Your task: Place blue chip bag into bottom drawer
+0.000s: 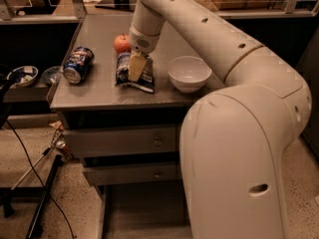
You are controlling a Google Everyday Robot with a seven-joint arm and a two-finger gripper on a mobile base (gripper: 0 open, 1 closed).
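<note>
The blue chip bag (pixel 122 69) lies flat on the grey cabinet top (pixel 99 91), between a soda can and a white bowl. My gripper (pixel 136 66) reaches down from the white arm (pixel 199 29) and rests right on top of the bag's middle, covering part of its label. The bottom drawer (pixel 142 210) is pulled out at the foot of the cabinet, below the two upper drawers. Its right part is hidden behind my arm's large white body (pixel 234 163).
A blue soda can (pixel 78 64) lies on its side at the left of the cabinet top. A red apple (pixel 121 43) sits behind the bag. A white bowl (pixel 189 73) stands to its right. A side shelf with small bowls (pixel 22 75) and a cabled stand (pixel 42 198) are to the left.
</note>
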